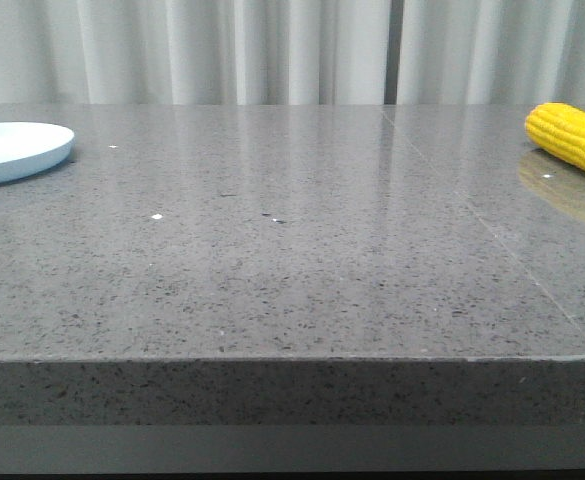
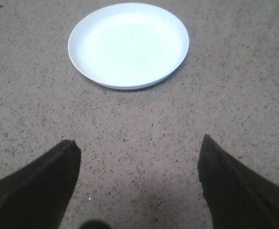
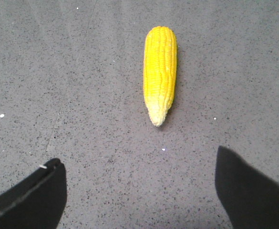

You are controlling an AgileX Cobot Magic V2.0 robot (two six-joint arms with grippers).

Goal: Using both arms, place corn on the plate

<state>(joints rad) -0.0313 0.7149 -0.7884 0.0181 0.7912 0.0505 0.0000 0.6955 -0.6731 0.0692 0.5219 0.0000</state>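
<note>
We see the corn (image 3: 160, 74) and the plate (image 2: 128, 44) lying far apart on the bench (image 1: 292, 260), so each wide-open, empty hand, left hand (image 2: 138, 183) and right hand (image 3: 140, 193), faces one.

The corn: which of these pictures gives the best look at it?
The right wrist view: the whole corn lies on the table, kernel rows and paler tip plain, ahead of the open right claw. The front view cuts it off at the right edge. The left wrist view shows none of it, only the plate.

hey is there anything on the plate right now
Nothing. The plate shows a bare pale inside in the left wrist view; the corn lies on the table. What's under the plate is hidden.
</note>
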